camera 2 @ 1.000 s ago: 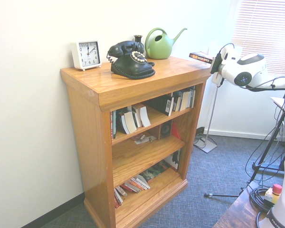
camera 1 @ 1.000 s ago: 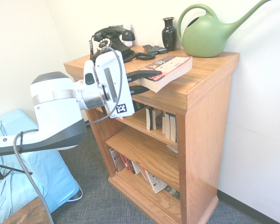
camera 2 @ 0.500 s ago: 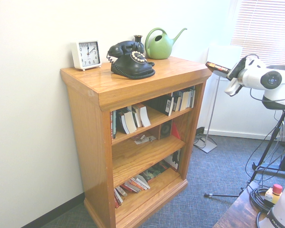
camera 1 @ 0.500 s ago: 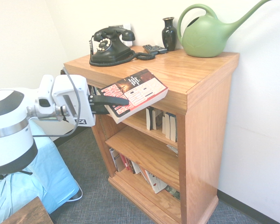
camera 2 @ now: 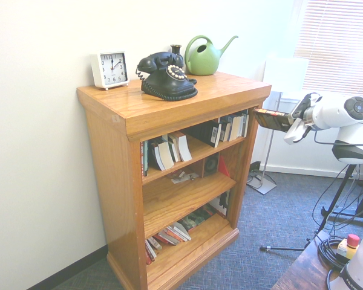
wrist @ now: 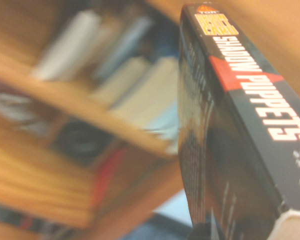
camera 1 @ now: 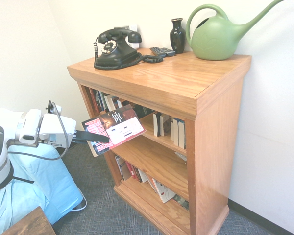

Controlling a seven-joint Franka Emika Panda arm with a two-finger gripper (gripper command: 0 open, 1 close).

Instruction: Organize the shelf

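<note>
The gripper (camera 1: 90,137) is clamped on a paperback book (camera 1: 113,128), holding it near one short end so that the book's long axis runs onward from the fingers toward the shelf (camera 1: 206,122). The book hangs in the air, clear of the wood, just outside the open front of the top tier, level with its row of upright paperbacks (camera 1: 170,128). Its cover faces upward and tilted, not upright like the shelved volumes. The spine, lettered "SHADOW PUPPETS", shows in the wrist view (wrist: 240,95). Insertion probably requires rolling the book upright and advancing it along its long axis into a gap in that row.
</note>
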